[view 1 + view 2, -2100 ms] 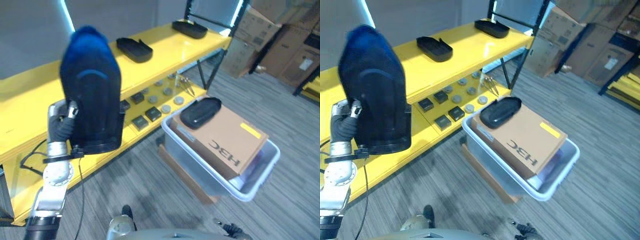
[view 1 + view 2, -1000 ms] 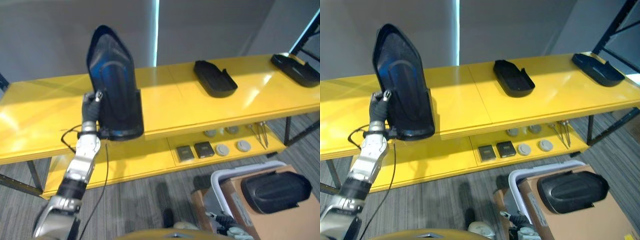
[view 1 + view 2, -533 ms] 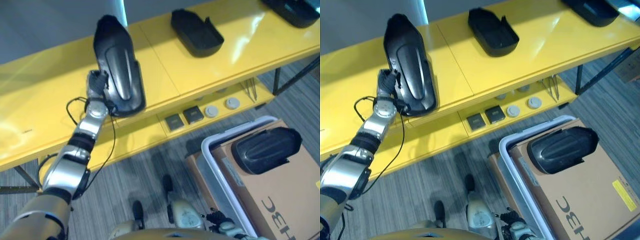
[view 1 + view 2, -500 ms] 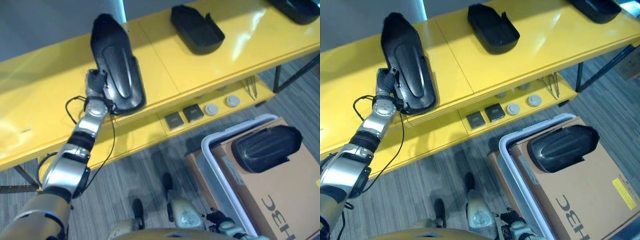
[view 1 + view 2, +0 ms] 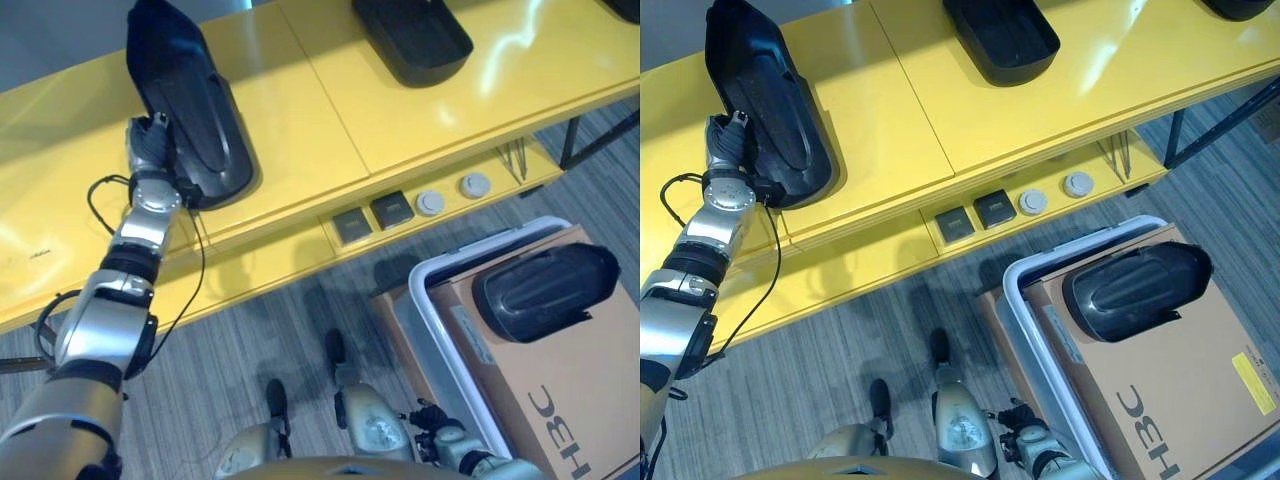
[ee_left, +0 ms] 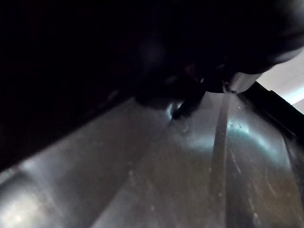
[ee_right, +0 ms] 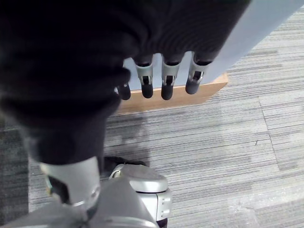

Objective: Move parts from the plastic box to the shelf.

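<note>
A long black moulded part [image 5: 190,105] is held tilted over the yellow shelf top [image 5: 300,110], near its left end. My left hand [image 5: 150,148] is at the part's near left edge with its fingers curled on the rim; the left wrist view shows the part's glossy surface [image 6: 190,166] from very close. Another black part [image 5: 1137,290] rests on a cardboard box [image 5: 1160,400] inside the pale plastic box [image 5: 1025,330] at the lower right. My right hand [image 7: 167,76] hangs beside the box with relaxed fingers holding nothing.
Two more black parts [image 5: 412,35] [image 5: 1235,6] sit further right on the shelf top. The lower shelf holds dark square pieces [image 5: 392,210], grey discs [image 5: 430,203] and thin metal tools [image 5: 510,160]. The plastic box stands on a wooden base [image 7: 171,97] on grey floor.
The black part has gone from upright in my left hand to being held tilted over the shelf top. The camera has tipped down, so the whole picture has shifted.
</note>
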You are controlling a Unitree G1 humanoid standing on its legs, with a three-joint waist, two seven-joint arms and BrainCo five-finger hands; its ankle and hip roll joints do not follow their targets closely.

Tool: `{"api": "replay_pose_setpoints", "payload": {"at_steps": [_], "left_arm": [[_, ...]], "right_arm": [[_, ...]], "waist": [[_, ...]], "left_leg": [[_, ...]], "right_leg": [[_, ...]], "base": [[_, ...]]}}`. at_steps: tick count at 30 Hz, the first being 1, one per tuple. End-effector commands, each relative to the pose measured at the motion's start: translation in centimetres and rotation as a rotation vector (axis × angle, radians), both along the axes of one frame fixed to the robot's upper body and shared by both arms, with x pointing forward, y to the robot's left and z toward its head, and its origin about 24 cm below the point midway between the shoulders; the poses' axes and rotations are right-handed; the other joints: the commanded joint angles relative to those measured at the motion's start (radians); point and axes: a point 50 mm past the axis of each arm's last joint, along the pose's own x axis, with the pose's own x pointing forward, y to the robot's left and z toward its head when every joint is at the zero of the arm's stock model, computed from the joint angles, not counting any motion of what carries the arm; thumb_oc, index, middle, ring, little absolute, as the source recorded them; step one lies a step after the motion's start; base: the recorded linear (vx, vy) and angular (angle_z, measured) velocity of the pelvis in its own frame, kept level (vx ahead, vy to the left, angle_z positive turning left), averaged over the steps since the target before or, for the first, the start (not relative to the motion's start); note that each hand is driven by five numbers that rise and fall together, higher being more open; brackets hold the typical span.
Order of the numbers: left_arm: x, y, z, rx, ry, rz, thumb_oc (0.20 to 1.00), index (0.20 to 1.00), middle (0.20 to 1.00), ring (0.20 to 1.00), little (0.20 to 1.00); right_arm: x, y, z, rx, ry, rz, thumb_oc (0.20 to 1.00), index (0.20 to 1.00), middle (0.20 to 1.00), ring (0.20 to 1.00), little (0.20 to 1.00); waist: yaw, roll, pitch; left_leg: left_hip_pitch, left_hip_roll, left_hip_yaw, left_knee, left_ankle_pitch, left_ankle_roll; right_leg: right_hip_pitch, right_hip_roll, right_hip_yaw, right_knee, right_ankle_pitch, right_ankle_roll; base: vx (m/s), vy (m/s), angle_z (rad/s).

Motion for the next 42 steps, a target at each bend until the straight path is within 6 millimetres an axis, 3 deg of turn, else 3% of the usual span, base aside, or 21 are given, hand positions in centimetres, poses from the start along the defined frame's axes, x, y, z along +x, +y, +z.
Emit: {"api": "replay_pose_setpoints", "payload": {"at_steps": [1,4,5,6,7,15,23,35,38,40,41,42], "left_arm": [[0.3,1.3,1.9,0.107,-0.007,0.053,0.2,0.2,0.2,0.2,0.2],[0.4,1.1,2.2,0.098,-0.016,0.039,0.2,0.2,0.2,0.2,0.2],[0.4,1.0,2.3,0.096,-0.015,0.032,0.388,0.388,0.388,0.388,0.388],[0.5,1.0,2.3,0.09,-0.013,0.029,0.849,0.849,0.849,0.849,0.849],[0.6,0.7,2.4,0.065,-0.019,0.032,1.0,1.0,1.0,1.0,1.0],[0.7,0.5,2.0,0.025,-0.009,0.032,1.0,1.0,1.0,1.0,1.0],[1.0,-1.3,1.7,-0.12,-0.045,-0.024,1.0,1.0,1.0,1.0,1.0],[1.0,-3.0,2.1,-0.213,-0.103,-0.109,1.0,1.0,1.0,1.0,1.0],[-1.1,-5.0,3.1,-0.206,-0.29,-0.197,1.0,1.0,1.0,1.0,1.0],[-4.4,-5.2,1.3,-0.169,-0.368,-0.244,1.0,1.0,1.0,1.0,1.0],[-4.5,-5.1,1.2,-0.169,-0.366,-0.243,1.0,1.0,1.0,1.0,1.0],[-6.0,-5.3,0.5,-0.158,-0.387,-0.275,1.0,1.0,1.0,1.0,1.0]], "right_arm": [[-0.2,1.0,-0.3,0.031,0.026,0.03,1.0,1.0,1.0,1.0,1.0],[0.2,1.2,-0.2,0.039,0.008,0.032,1.0,1.0,1.0,1.0,1.0],[0.3,1.3,-0.2,0.04,0.006,0.035,1.0,1.0,1.0,1.0,1.0],[0.4,1.3,-0.2,0.04,0.004,0.035,1.0,1.0,1.0,1.0,1.0],[0.5,1.4,-0.1,0.041,0.004,0.038,1.0,1.0,1.0,1.0,1.0],[0.5,1.1,-0.1,0.028,0.014,0.037,1.0,1.0,1.0,1.0,1.0],[0.2,0.7,-0.2,0.003,0.041,0.045,1.0,1.0,1.0,1.0,1.0],[-0.8,0.0,-0.5,-0.021,0.111,0.055,1.0,1.0,1.0,1.0,1.0],[-0.9,0.1,-0.5,-0.016,0.11,0.04,1.0,1.0,1.0,1.0,1.0],[-1.8,0.3,-0.8,-0.004,0.122,0.019,1.0,1.0,1.0,1.0,1.0],[-1.8,0.3,-0.8,-0.005,0.124,0.019,1.0,1.0,1.0,1.0,1.0],[-2.2,0.4,-1.0,0.002,0.128,0.011,1.0,1.0,1.0,1.0,1.0]], "waist": [[0.011,0.014,-0.021],[0.011,0.013,-0.012],[0.009,0.012,-0.007],[0.008,0.011,-0.006],[0.007,0.01,-0.002],[0.005,0.01,-0.002],[0.007,0.018,-0.017],[0.023,0.029,-0.127],[0.039,0.022,-0.148],[0.056,0.012,-0.165],[0.056,0.012,-0.167],[0.061,0.009,-0.17]], "left_leg": [[-0.068,0.113,-0.045,-0.012,0.087,-0.101],[-0.071,0.112,-0.043,-0.012,0.087,-0.101],[-0.074,0.114,-0.042,-0.012,0.088,-0.101],[-0.075,0.114,-0.041,-0.012,0.088,-0.101],[-0.077,0.115,-0.041,-0.012,0.089,-0.101],[-0.075,0.117,-0.036,-0.012,0.088,-0.103],[-0.056,0.116,-0.034,-0.012,0.081,-0.102],[0.037,0.107,-0.051,-0.012,0.044,-0.092],[0.05,0.101,-0.063,-0.012,0.044,-0.087],[0.068,0.097,-0.065,-0.012,0.032,-0.083],[0.069,0.097,-0.065,-0.012,0.032,-0.083],[0.073,0.096,-0.064,-0.012,0.029,-0.082]], "right_leg": [[0.087,-0.077,0.016,0.003,-0.096,0.121],[0.082,-0.078,0.017,0.004,-0.093,0.122],[0.077,-0.078,0.017,0.004,-0.09,0.122],[0.076,-0.078,0.017,0.004,-0.09,0.122],[0.072,-0.078,0.018,0.004,-0.088,0.122],[0.074,-0.077,0.022,0.003,-0.091,0.122],[0.095,-0.079,0.013,0.003,-0.099,0.123],[0.208,-0.092,-0.023,0.008,-0.139,0.119],[0.223,-0.096,-0.032,0.018,-0.144,0.119],[0.243,-0.102,-0.037,0.024,-0.153,0.116],[0.244,-0.102,-0.037,0.024,-0.153,0.116],[0.248,-0.102,-0.036,0.026,-0.156,0.115]], "base": [[0.0,0.0,0.0],[0.0,0.0,0.0],[0.0,0.0,0.0],[0.0,0.0,0.0],[0.0,0.0,0.0],[0.0,0.0,0.0],[0.0,0.0,0.0],[0.05,0.011,0.08],[0.01,0.006,0.04],[0.0,0.0,0.0],[0.0,0.018,0.05],[0.01,0.017,0.13]]}}
